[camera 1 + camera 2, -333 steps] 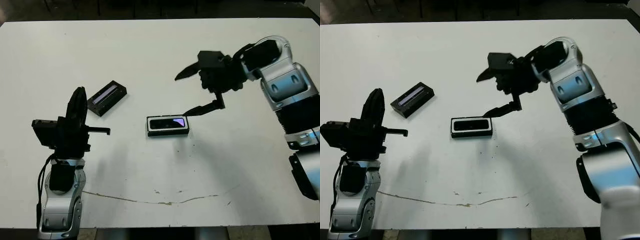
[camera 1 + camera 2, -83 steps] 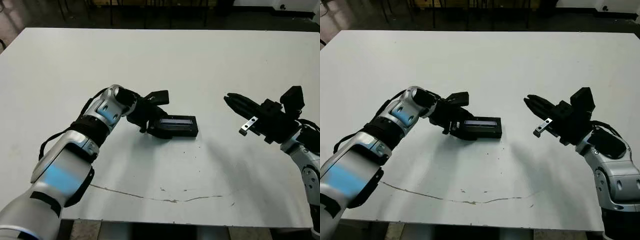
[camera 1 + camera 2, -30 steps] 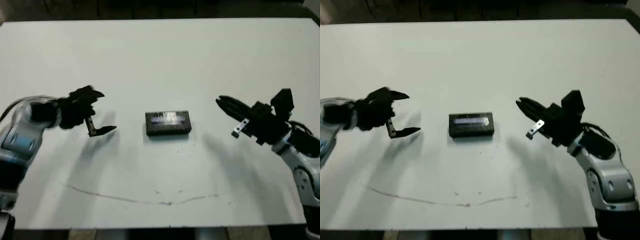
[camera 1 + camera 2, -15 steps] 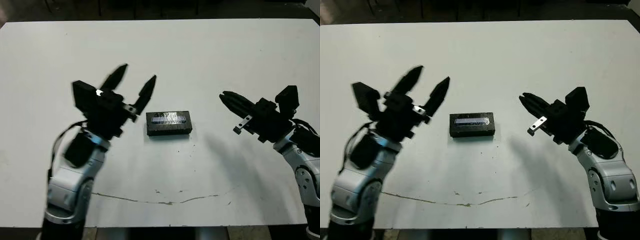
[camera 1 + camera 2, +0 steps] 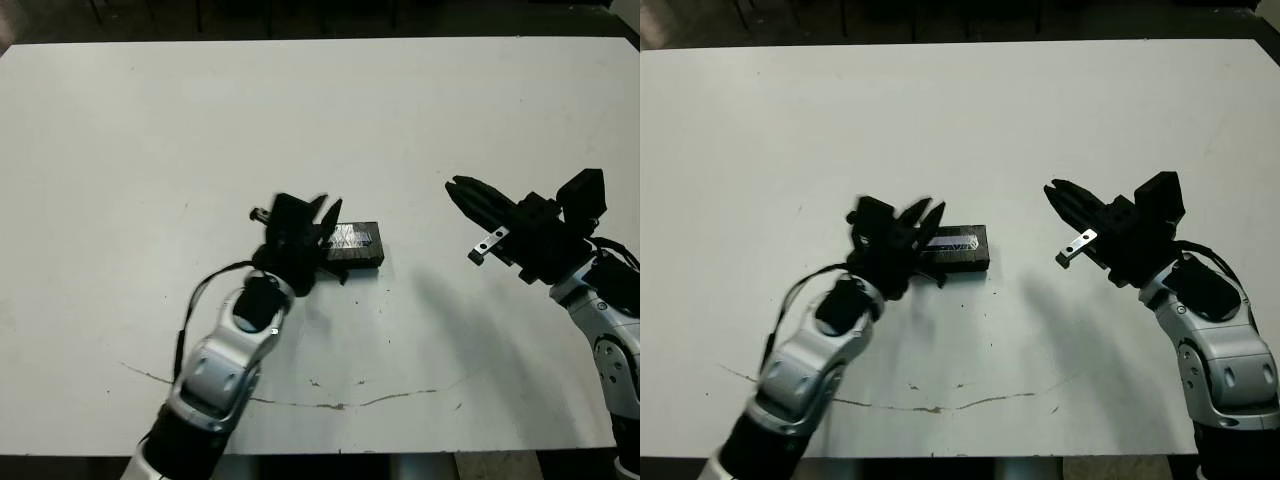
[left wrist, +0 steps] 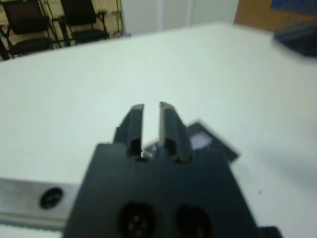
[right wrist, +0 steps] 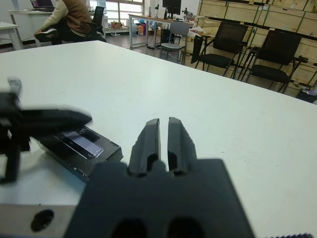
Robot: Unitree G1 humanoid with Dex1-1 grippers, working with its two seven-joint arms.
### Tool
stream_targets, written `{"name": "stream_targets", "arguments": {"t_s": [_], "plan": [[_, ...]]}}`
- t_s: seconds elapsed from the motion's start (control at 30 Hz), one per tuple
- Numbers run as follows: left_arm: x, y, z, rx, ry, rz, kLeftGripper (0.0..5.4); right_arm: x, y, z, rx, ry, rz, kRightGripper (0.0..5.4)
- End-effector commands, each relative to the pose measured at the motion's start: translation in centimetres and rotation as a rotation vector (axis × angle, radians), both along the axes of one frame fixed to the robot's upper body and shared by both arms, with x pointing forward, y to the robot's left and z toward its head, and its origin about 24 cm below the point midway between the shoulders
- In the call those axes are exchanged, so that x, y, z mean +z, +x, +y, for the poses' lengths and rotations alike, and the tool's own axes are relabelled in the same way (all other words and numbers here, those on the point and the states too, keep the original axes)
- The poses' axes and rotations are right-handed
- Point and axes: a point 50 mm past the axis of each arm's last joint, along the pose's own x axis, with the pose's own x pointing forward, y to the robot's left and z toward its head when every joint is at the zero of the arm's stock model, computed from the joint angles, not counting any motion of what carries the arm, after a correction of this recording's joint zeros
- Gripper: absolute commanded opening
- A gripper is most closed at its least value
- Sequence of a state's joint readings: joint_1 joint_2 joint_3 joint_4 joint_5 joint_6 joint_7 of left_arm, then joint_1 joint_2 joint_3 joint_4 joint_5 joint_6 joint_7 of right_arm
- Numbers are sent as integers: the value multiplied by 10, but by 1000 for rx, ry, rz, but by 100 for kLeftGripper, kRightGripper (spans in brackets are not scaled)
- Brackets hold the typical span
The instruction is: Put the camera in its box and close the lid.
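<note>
The black lid (image 5: pixel 356 240), pale strip up, lies flat on the box in the middle of the table (image 5: pixel 320 120). Only the box's dark side (image 5: pixel 362 262) shows below it, and the camera is hidden. My left gripper (image 5: pixel 327 211) hangs blurred over the lid's left end. The left wrist view shows its fingers (image 6: pixel 134 121) slightly apart with nothing between them and the lid (image 6: pixel 200 140) just beside them. Whether they touch the lid I cannot tell. To the right of the box, my right gripper (image 5: pixel 458 187) is shut and empty, well apart from it, with the lid (image 7: pixel 81 143) ahead of it.
A thin dark crack line (image 5: pixel 330 405) runs along the table's front. Beyond the table's far edge the right wrist view shows a seated person (image 7: pixel 69 20) and black chairs (image 7: pixel 223 47).
My left arm has swung in from the left to the lid's left end, and its fingers have gone from spread wide to nearly together. The right arm has barely moved.
</note>
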State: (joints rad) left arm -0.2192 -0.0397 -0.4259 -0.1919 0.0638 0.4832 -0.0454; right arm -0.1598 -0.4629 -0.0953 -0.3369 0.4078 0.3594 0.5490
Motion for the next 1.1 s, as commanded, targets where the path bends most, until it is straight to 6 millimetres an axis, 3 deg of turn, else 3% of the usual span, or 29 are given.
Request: {"name": "stream_targets", "arguments": {"t_s": [0.03, 0.33, 0.63, 0.87, 1.1], "plan": [[-31, -7, 0, -7, 89, 127, 0, -6, -2, -1, -7, 11, 26, 0], [-62, -22, 6, -36, 152, 253, 0, -4, -2, 2, 0, 16, 26, 0], [-61, -21, 10, -36, 132, 298, 0, -4, -2, 5, 21, 39, 29, 0], [-41, -16, 23, -11, 58, 264, 0, -2, -6, 8, 13, 42, 38, 0], [8, -26, 67, 21, -65, -118, 0, 0, -11, 9, -14, 69, 12, 0]]}}
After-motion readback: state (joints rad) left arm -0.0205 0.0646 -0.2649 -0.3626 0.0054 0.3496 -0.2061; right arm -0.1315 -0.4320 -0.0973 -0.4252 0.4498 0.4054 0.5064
